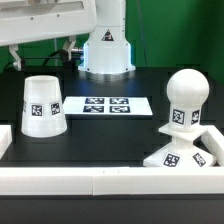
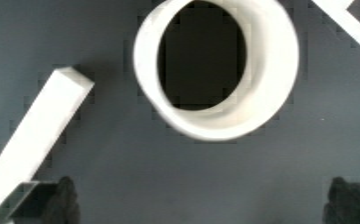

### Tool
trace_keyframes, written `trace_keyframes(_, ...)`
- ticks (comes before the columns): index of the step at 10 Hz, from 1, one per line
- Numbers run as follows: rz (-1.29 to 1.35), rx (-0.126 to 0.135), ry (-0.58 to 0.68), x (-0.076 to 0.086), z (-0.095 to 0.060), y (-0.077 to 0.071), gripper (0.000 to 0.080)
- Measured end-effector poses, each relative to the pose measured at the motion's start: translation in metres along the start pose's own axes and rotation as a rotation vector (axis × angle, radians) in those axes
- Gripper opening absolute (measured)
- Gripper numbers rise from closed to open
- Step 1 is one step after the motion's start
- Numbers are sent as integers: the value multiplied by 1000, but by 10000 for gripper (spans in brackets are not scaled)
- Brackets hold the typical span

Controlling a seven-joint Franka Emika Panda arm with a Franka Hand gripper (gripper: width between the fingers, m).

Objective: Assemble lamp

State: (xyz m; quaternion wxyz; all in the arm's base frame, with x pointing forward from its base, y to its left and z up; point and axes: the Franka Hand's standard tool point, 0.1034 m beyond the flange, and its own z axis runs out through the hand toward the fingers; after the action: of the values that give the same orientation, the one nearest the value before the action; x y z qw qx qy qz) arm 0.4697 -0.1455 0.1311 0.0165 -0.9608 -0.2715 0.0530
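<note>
Oddly, the exterior view shows little of the arm beyond its white pedestal at the back and some mostly white hardware cut off at the top edge, above the shade (image 1: 42,105). That shade stands mouth-down on the dark counter (image 1: 110,125) toward the exterior view's left. The marker board (image 1: 108,105) lies flat mid-counter. The bulb (image 1: 184,102) stands upright on the square base (image 1: 183,152) at the exterior view's right, the base partly hidden behind the white front rail (image 1: 110,182). Only the wrist view looks down on a white ring, the shade's upper rim (image 2: 212,65), with a white bar (image 2: 35,135) beside it. The fingers (image 2: 40,200) show as blurred dark tips, set well apart and holding nothing.
</note>
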Motion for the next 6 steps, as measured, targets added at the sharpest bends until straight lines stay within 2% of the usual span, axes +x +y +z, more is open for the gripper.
trace_keyframes(1, 12, -19, 32, -12, 6, -12, 699)
trace_keyframes(2, 21, -12, 37, -23, 15, -28, 699)
trace_keyframes(3, 18, -12, 38, -26, 19, -33, 699)
trace_keyframes(6, 16, -10, 34, -25, 21, -33, 699)
